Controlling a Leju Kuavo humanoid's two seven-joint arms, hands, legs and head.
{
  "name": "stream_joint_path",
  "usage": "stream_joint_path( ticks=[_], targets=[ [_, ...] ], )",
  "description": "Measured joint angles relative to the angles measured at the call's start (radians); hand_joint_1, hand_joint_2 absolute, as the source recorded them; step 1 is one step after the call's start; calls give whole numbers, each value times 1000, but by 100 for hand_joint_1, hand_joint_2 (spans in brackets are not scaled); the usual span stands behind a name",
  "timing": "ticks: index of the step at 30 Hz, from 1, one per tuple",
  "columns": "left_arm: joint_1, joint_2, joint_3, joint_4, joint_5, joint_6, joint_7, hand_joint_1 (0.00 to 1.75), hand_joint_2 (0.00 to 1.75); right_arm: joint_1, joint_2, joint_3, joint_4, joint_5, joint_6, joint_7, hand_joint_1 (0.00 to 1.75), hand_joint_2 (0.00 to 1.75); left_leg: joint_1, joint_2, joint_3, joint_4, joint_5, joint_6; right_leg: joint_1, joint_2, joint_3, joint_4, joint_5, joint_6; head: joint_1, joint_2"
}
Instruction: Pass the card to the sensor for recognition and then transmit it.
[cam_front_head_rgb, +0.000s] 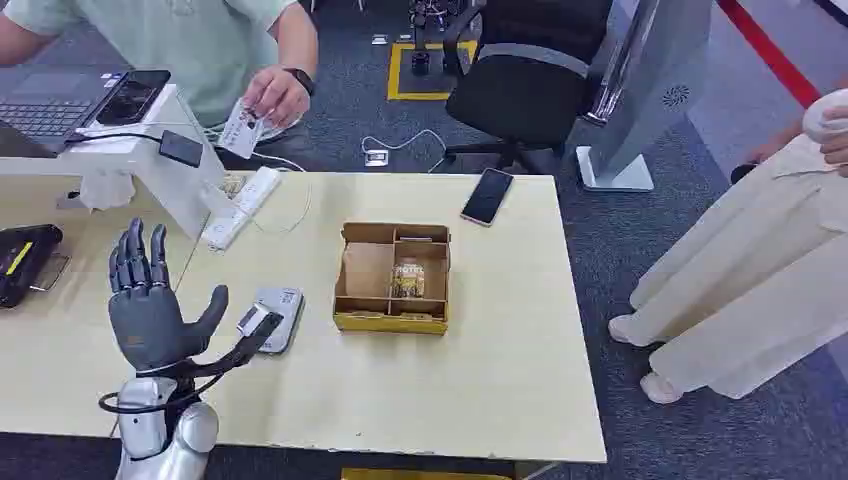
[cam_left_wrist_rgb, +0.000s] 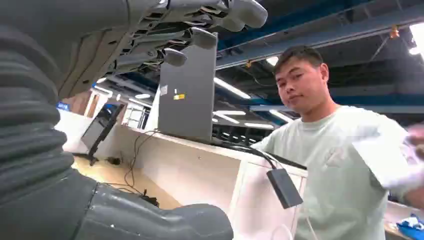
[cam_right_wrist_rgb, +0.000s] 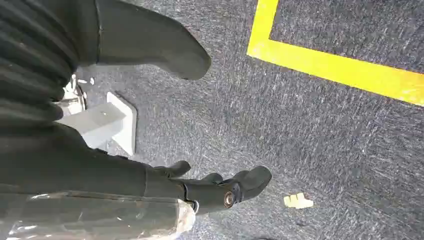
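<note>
Head view: our grey left hand (cam_front_head_rgb: 150, 305) is raised, fingers spread, holding nothing. Small white printed card (cam_front_head_rgb: 241, 130) sits in the seated person's hand (cam_front_head_rgb: 275, 95), forward-left across the table, nearer our left arm.

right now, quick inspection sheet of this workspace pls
surface: pale table, bare at its near edge.
job's things: card in the seated person's hand; sensor flat on the table by the left hand.
clutter: cardboard box, phone, power strip, laptop.
hands: left raised, fingers apart, holding nothing; right hand hangs over the floor, holding nothing.
cables: white cable on the carpet.
surroundings: office chair, second person standing.
</note>
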Motion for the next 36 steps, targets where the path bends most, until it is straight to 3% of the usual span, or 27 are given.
stream_joint_path(
  ticks=[7,17,30,36],
  targets=[
    [-49,33,-48,68,-23,0,59,0,175,-4,0,0,0,11,0,0,0,175,0,0,0,0,0,0,0,0,0,0,0,0,0,0],
    [-95,40,-66,102,-54,0,111,0,175,-6,0,0,3,16,-1,8,0,175,0,0,0,0,0,0,0,0,0,0,0,0,0,0],
    [-167,4,-66,112,-102,0,134,0,175,-7,0,0,5,31,-1,18,0,175,0,0,0,0,0,0,0,0,0,0,0,0,0,0],
    [-178,-18,-66,112,-65,0,101,0,175,-8,0,0,6,32,-2,18,0,175,0,0,0,0,0,0,0,0,0,0,0,0,0,0]
  ],
)
